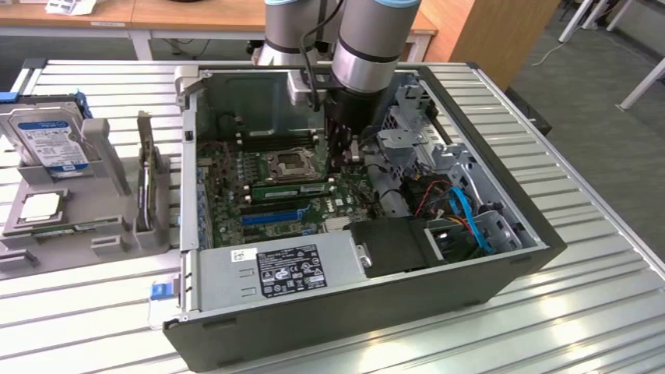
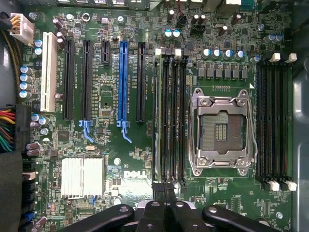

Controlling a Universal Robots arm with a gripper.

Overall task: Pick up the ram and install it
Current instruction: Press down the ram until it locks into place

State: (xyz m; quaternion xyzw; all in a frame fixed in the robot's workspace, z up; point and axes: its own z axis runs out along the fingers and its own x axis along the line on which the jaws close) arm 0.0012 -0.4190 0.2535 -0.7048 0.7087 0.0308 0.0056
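Observation:
The ram [image 1: 294,189] is a thin green stick standing in a memory slot beside the CPU socket [image 1: 291,164], inside the open computer case [image 1: 519,257]. In the wrist view the ram [image 2: 157,116] shows edge-on in the slot of its bank farthest from the socket. My gripper [image 1: 341,160] reaches down into the case over one end of the stick. Its black fingers [image 2: 165,189] are shut together with nothing between them. I cannot tell whether they touch the ram.
A second bank of empty memory slots [image 2: 273,116] lies on the socket's other side, and a blue card slot [image 2: 123,82] lies nearby. A power supply [image 1: 280,269] and drive cage [image 1: 416,148] crowd the case. Outside, at the exterior view's left, a hard drive [image 1: 47,140] and expansion card [image 1: 151,183] stand in grey holders.

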